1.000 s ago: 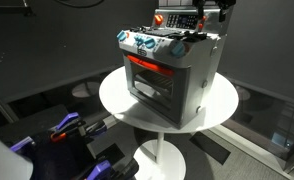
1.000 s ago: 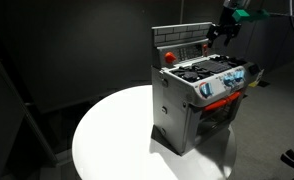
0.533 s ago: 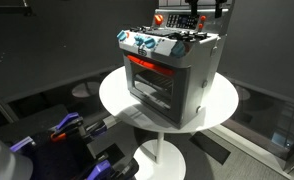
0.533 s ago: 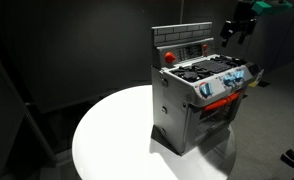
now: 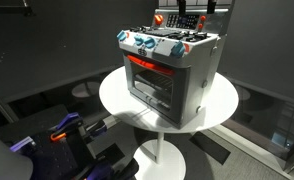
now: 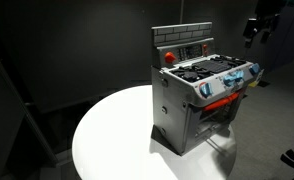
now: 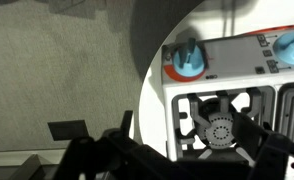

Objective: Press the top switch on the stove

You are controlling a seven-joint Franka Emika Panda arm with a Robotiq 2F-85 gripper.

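The stove (image 5: 172, 68) is a small grey toy oven with a red-orange door handle. It stands on a round white table (image 5: 222, 105) and shows in both exterior views (image 6: 199, 100). Blue-white knobs (image 5: 145, 42) line its front, and a raised light grey back panel (image 6: 183, 45) carries a red button (image 6: 168, 57). My gripper (image 6: 255, 30) hangs in the air beyond the stove's knob end, well clear of it. In the wrist view the dark fingers (image 7: 187, 150) sit apart, holding nothing, over a burner (image 7: 219, 126) and a blue knob (image 7: 187, 58).
The table stands on a white pedestal (image 5: 159, 160). Dark gear with blue and red parts (image 5: 62, 130) lies on the floor beside the table. Dark walls surround the scene.
My gripper has risen and drawn away from the stove's back panel, moving out past the stove's side. The stove has not moved.
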